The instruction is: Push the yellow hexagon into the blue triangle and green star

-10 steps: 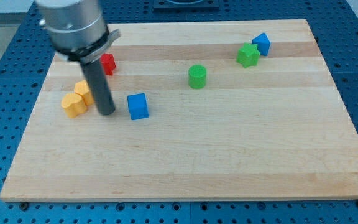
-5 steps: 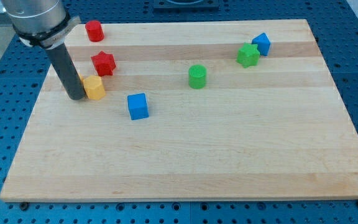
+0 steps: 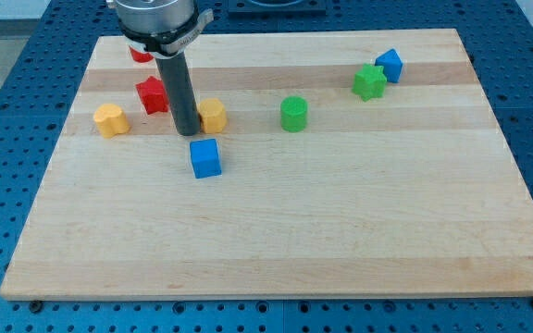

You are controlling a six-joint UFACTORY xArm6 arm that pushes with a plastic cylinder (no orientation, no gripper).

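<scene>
My tip [image 3: 188, 132] rests on the board, touching the left side of the yellow hexagon [image 3: 213, 116]. The blue triangle [image 3: 390, 65] and the green star [image 3: 369, 82] sit close together at the view's upper right, far to the right of the hexagon. A green cylinder [image 3: 293, 114] stands between the hexagon and that pair.
A blue cube [image 3: 205, 158] lies just below my tip. A red star [image 3: 152, 94] is left of the rod, and a red cylinder [image 3: 140, 54] is partly hidden behind the arm. A second yellow block [image 3: 111, 120] sits at the left of the wooden board [image 3: 340, 231].
My tip moved left around the yellow blocks, then swept right, pushing the yellow hexagon rightward away from the other yellow block, which stayed at the left.
</scene>
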